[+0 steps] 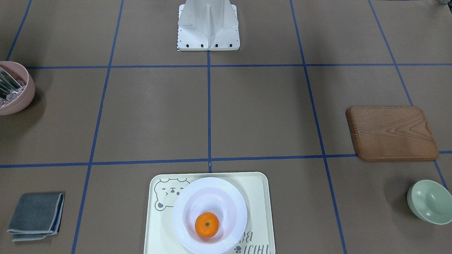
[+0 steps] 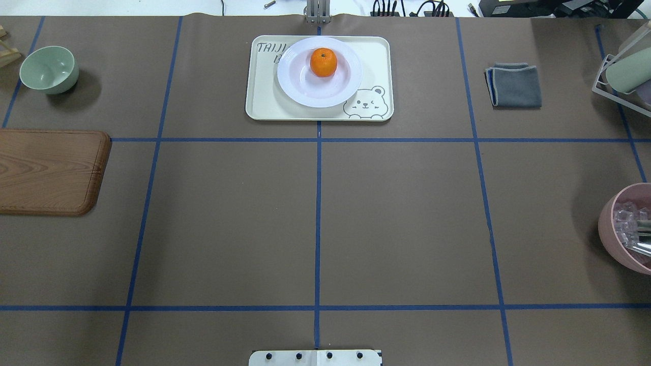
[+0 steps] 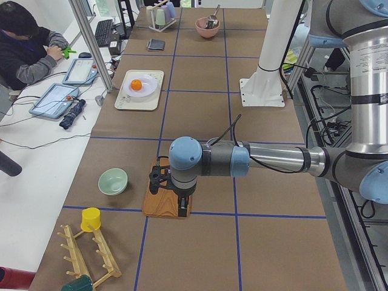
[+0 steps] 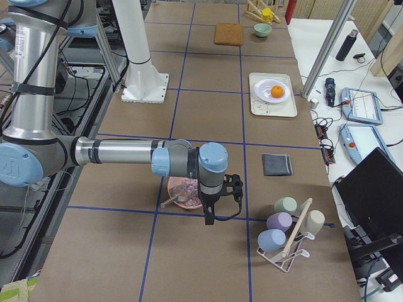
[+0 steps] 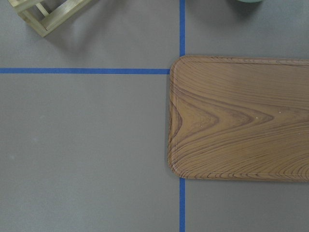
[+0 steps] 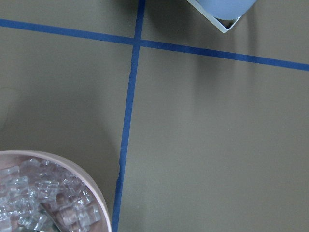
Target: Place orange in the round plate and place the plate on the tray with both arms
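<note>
The orange (image 1: 207,224) lies in the round plate (image 1: 183,211), and the plate rests on the cream tray (image 1: 254,211) with the bear drawing. From overhead, the orange (image 2: 323,62) sits in the plate (image 2: 295,81) on the tray (image 2: 264,101) at the table's far middle. My left gripper (image 3: 182,208) hangs over the wooden board (image 3: 159,206), far from the tray (image 3: 124,100). My right gripper (image 4: 208,217) hangs beside the pink bowl (image 4: 182,192), far from the tray (image 4: 261,107). Both grippers show only in the side views, so I cannot tell whether they are open or shut.
A wooden board (image 2: 48,170) and a pale green bowl (image 2: 49,69) lie on the left. A folded grey cloth (image 2: 513,85), a cup rack (image 2: 623,71) and a pink bowl of ice (image 2: 628,229) are on the right. A person (image 3: 27,51) sits at a side desk.
</note>
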